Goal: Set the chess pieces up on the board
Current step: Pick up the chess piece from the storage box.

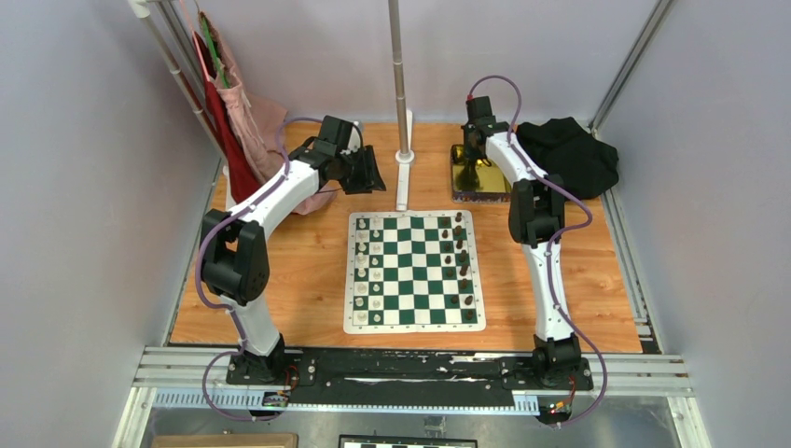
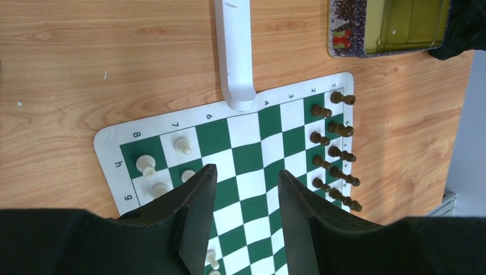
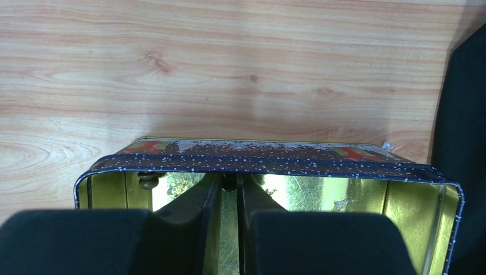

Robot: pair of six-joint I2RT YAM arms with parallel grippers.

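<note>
Here, in the gold tin [image 3: 275, 163], the fingers of the right gripper [image 3: 228, 187] pinch a dark chess piece [image 3: 229, 181], which apparently next needs lifting to the board [image 1: 413, 326]. The left gripper [image 2: 245, 177] hovers, fingers spread and empty.

The surface [image 1: 280, 280] is pale wood with visible grain and a smooth satin finish. The board [image 1: 415, 326] looks like thin, matt printed sheet. The chess pieces [image 2: 341, 129] are dark brown and slightly glossy, while the cream pieces [image 2: 146, 165] look duller. At 1 o'clock from the board, the tin [image 3: 355, 195] is metal, mirror-bright gold inside with a scuffed, speckled rim. Matt black cloth [image 1: 569, 154] lies at 2 o'clock and pink cloth [image 1: 247, 121] at 11 o'clock. The left tool [image 2: 246, 177] and right tool [image 3: 229, 180] are matt black plastic.
</note>
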